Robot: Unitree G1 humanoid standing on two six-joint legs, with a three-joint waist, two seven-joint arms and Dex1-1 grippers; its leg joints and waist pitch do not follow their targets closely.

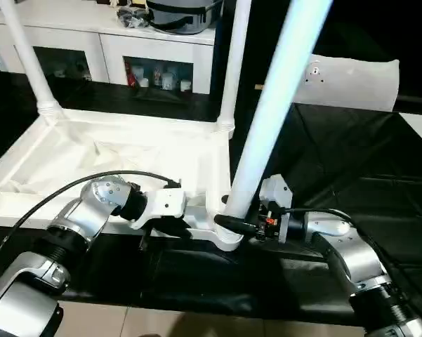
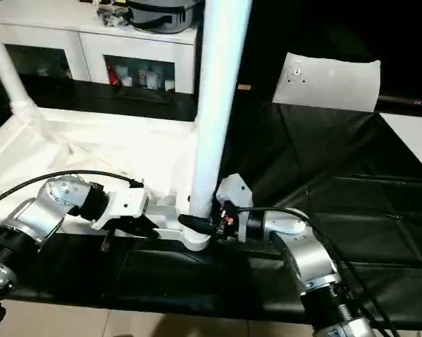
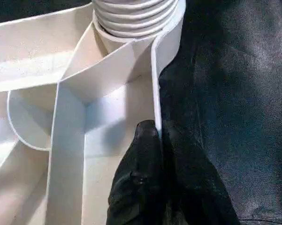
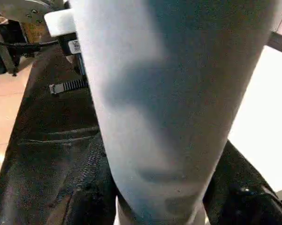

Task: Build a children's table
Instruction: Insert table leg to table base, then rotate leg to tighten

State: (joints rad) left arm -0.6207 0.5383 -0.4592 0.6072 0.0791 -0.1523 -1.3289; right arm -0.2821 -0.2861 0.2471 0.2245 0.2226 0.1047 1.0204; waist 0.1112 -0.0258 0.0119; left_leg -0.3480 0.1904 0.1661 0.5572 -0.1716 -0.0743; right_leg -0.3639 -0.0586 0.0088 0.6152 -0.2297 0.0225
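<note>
Standing beside the work table (image 1: 351,161), I see the children's table (image 1: 126,161) lying upside down on the black cover, ribbed underside up, its near edge set back a little from the work table's front lip.

On the left, the left gripper (image 3: 152,140) is pinched shut on the thin near rim of the tabletop (image 3: 156,89), one finger inside the wall and one outside. That hold looks slight to me: if the top gets twisted, the rim could slide out of the fingers and the whole top could creep toward the front edge, where there is only a strip of spare cover.

Two legs already stand in the far sockets, one at the far left (image 1: 24,56) and one further along (image 1: 235,63).

At the near corner socket (image 1: 228,242), the right gripper (image 1: 242,226) is clamped about half open around the base of a third leg (image 1: 274,112). This leg leans toward the right rather than standing straight like the others, so I judge it is not fully seated. Pushed or turned at that angle, it could bind in the socket or lever the corner up.

To the right, the black cover is open, with a white panel (image 1: 351,84) well back. That side has room for the arm to swing; the white cabinet (image 1: 105,42) hems in the back.
</note>
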